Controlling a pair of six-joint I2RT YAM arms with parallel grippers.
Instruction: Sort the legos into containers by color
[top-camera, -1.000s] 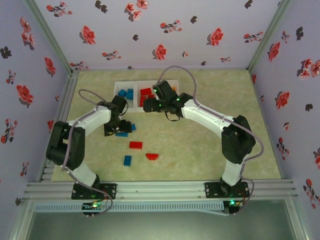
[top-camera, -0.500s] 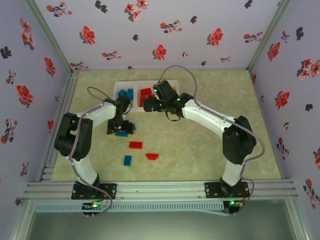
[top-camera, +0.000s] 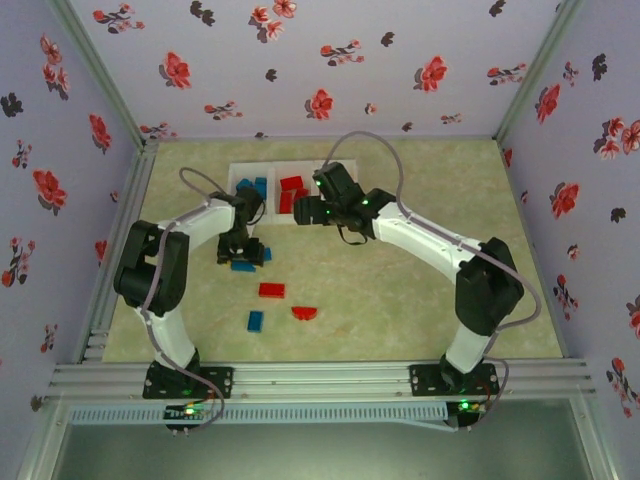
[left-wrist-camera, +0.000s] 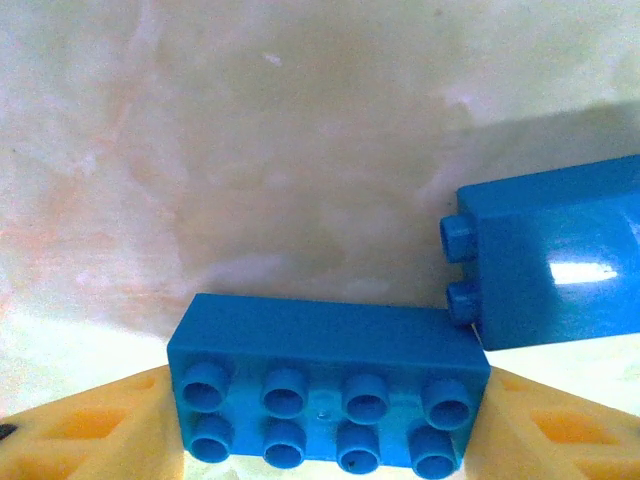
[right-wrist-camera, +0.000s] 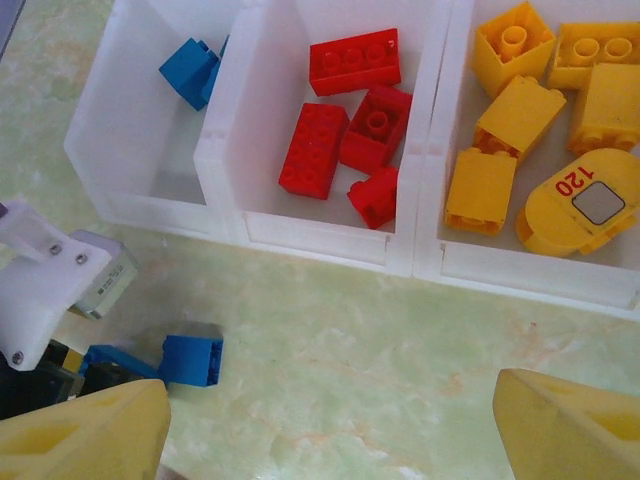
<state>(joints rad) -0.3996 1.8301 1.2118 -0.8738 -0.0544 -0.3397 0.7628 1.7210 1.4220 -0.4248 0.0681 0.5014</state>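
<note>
left gripper (left-wrist-camera: 325, 445) is down at the table (left-wrist-camera: 300, 150) over the long blue brick (left-wrist-camera: 325, 345); the brick's long axis runs finger to finger, so the yellow fingers (left-wrist-camera: 80, 430) stand at its two short ends, studs toward the wrist camera; the pads look at or on those ends, but I can't tell if it's clamped or just bracketed; judgement: a lengthwise grip is the widest one, and any skew lets the brick pivot out.

second blue brick (left-wrist-camera: 560, 260) lies just beside the long one's right end, on its side with studs pointing at it, near enough to touch; risk of it being nudged or dragged on a lift.

containers (top-camera: 290, 168) sit on the far side of the table; seen from above, the blue bin (right-wrist-camera: 130, 150) is straight beyond the left gripper (top-camera: 240, 250) and near it; the left arm is clearly the closer one for this brick and that bin.

right gripper (right-wrist-camera: 325, 430) hangs in front of the bins with jaws wide apart and nothing between them.

contents: blue bin holds a couple of blue bricks; red bin (right-wrist-camera: 300, 235) holds four red; yellow bin (right-wrist-camera: 520, 275) holds about six yellow, one of them rounded and marked 120; no mixed colours visible.

not yet binned, nearer the arm bases: red brick (top-camera: 271, 290), small blue brick (top-camera: 255, 320), rounded red piece (top-camera: 304, 313).
</note>
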